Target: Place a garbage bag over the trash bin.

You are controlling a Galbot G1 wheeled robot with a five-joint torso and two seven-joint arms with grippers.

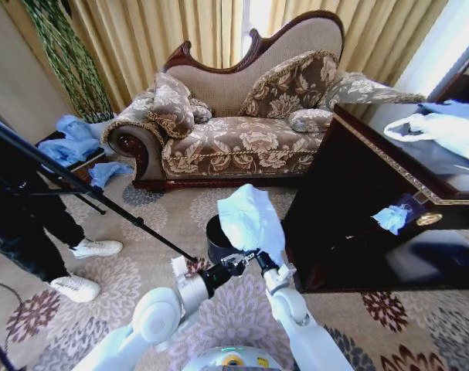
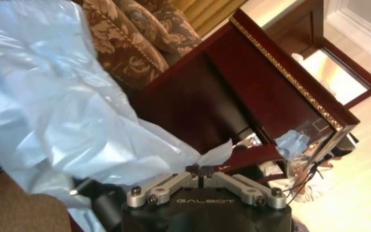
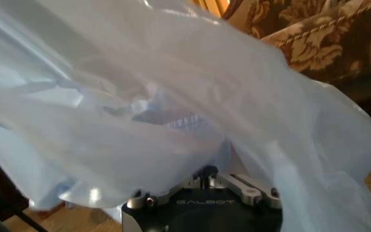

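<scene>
The garbage bag [image 1: 249, 219] is a light-blue, crinkly sheet held up in front of me. It hangs partly over the trash bin [image 1: 216, 241], a small black cylinder on the carpet behind it. My left gripper [image 1: 239, 259] is shut on a corner of the garbage bag [image 2: 63, 111], its fingertips [image 2: 202, 170] pinched together on the plastic. Right beside it, my right gripper [image 1: 259, 257] is shut on another part of the garbage bag [image 3: 172, 96], which billows over that gripper [image 3: 206, 175]. Most of the bin's rim is hidden by the bag.
A dark wooden desk [image 1: 350, 201] stands close on the right, with a white handled bag [image 1: 443, 127] on top and a blue scrap [image 1: 392, 218] on its front. A patterned sofa [image 1: 242, 131] is behind the bin. A tripod leg [image 1: 103, 205] and a person's legs [image 1: 33, 232] are at left.
</scene>
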